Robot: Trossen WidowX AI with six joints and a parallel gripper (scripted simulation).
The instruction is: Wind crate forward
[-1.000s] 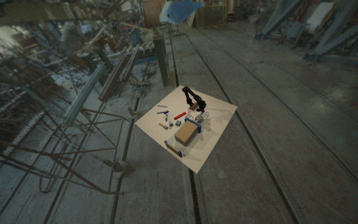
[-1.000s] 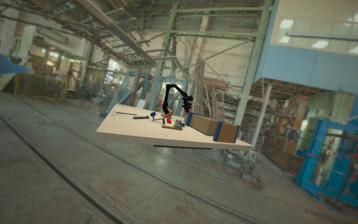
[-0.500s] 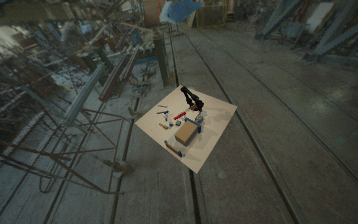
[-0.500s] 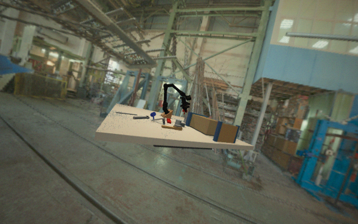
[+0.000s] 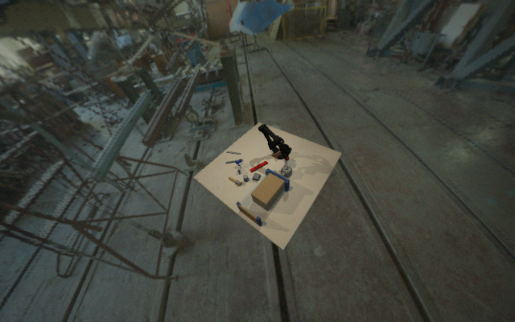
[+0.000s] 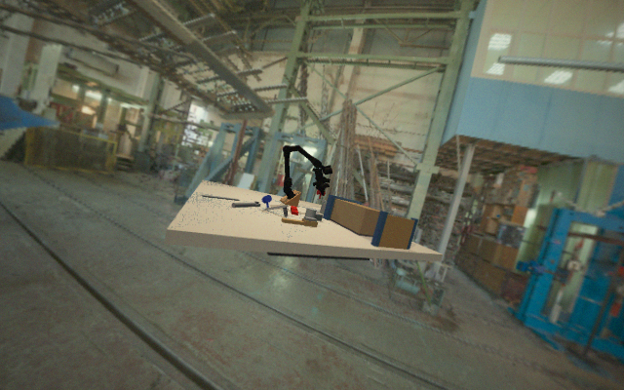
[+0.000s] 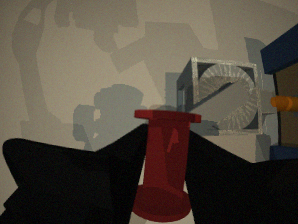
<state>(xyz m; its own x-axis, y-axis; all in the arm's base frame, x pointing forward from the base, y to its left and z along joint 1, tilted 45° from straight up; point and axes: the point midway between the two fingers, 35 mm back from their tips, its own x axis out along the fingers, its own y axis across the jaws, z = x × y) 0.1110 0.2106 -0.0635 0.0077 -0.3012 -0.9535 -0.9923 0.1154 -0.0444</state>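
Observation:
My gripper (image 5: 286, 157) (image 6: 320, 193) (image 7: 162, 131) is shut on the red grip (image 7: 168, 155) of the winch handle and holds it above the bench. A grey band runs across the winch (image 5: 286, 172) (image 7: 243, 75) top in the wrist view. It covers the middle of the winch top, but the ribbed round there still shows. The brown crate (image 5: 269, 191) (image 6: 353, 217) looks flat behind the blue frame (image 5: 286, 184) (image 6: 330, 209) (image 7: 280, 56) beside the winch. The contact between crate front and frame cannot be made out.
A red bar (image 5: 258, 166), a blue-headed tool (image 5: 239, 161) (image 6: 266, 199), a wooden-handled tool (image 5: 232, 180) (image 6: 297, 222) and grey blocks (image 5: 256, 176) lie on the bench. A low brown panel (image 5: 249, 214) (image 6: 396, 231) between blue posts stands beyond the crate. An orange piece (image 7: 283, 103) shows beside the winch.

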